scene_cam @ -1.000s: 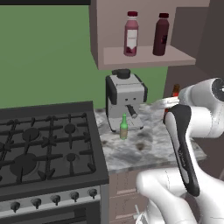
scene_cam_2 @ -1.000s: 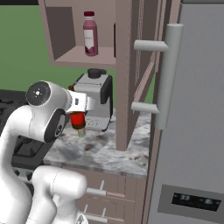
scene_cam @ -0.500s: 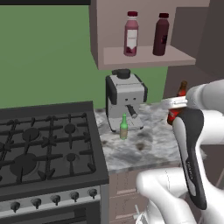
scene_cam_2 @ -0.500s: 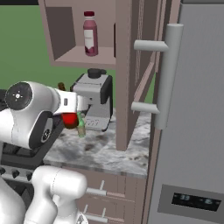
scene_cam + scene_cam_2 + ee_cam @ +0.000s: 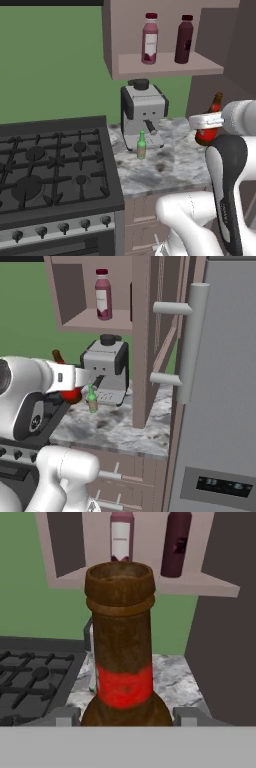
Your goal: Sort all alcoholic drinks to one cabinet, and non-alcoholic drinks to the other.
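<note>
While claw (image 5: 206, 121) grips amber bottle (image 5: 209, 125) | green bottle (image 5: 142, 145) fronts coffee machine (image 5: 143, 113)

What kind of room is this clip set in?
A simulated home kitchen, by the look of it: a gas stove, a coffee machine on a marble counter, and an open wall cabinet above.
</note>
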